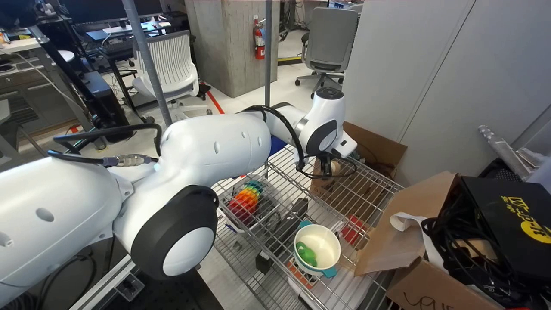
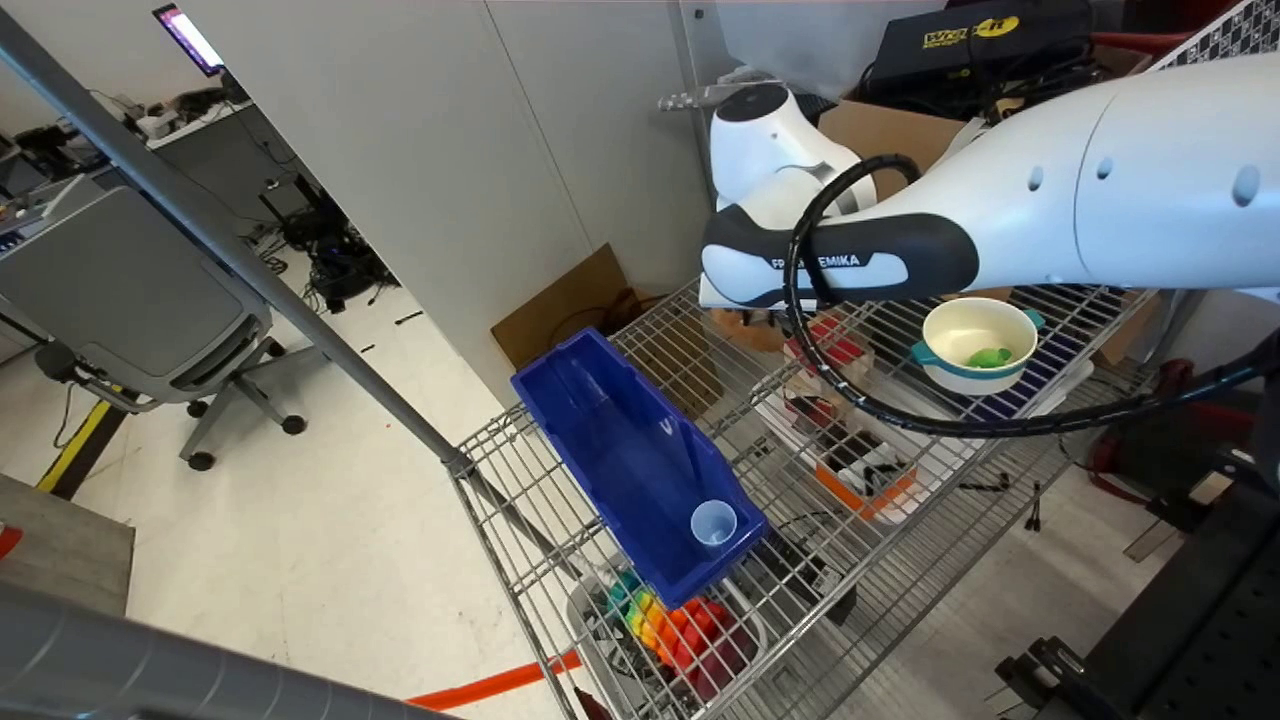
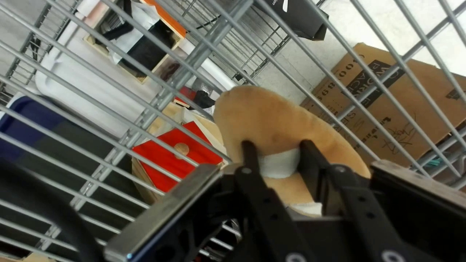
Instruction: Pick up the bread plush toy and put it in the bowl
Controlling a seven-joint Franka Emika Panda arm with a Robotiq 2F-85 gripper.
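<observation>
The bread plush toy [image 3: 269, 116] is a tan-brown soft lump with white patches. It fills the middle of the wrist view, over the wire shelf bars. My gripper [image 3: 278, 145] has its fingers part way closed on it, with plush showing between and outside both fingers. In an exterior view the gripper [image 1: 326, 173] points down and the toy [image 1: 335, 167] shows just behind it. In the exterior view with the blue bin, the toy [image 2: 750, 330] is largely hidden by the arm. The white and teal bowl [image 1: 325, 239] holds a green item [image 1: 306, 254]; the bowl [image 2: 960, 335] shows in both exterior views.
A wire shelf [image 3: 182, 76] lies under everything. A blue bin [image 2: 620, 440] with a light-blue cup [image 2: 713, 523] stands on it. An open cardboard box [image 1: 396, 228] stands beside the bowl. A rainbow item [image 1: 247, 198] and a red item [image 3: 178, 156] lie below the shelf.
</observation>
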